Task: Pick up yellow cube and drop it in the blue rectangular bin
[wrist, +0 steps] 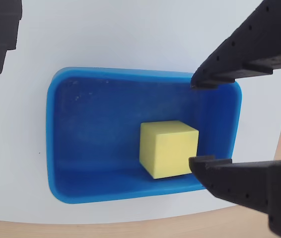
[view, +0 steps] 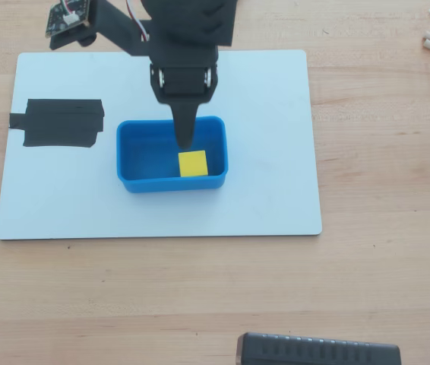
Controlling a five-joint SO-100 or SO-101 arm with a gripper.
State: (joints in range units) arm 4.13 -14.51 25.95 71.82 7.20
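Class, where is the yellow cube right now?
The yellow cube sits inside the blue rectangular bin, toward its right side in the overhead view.

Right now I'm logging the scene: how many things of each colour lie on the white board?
Yellow: 1, the yellow cube, inside the bin
Blue: 1, the blue rectangular bin
Black: 1, the tape patch
Total: 3
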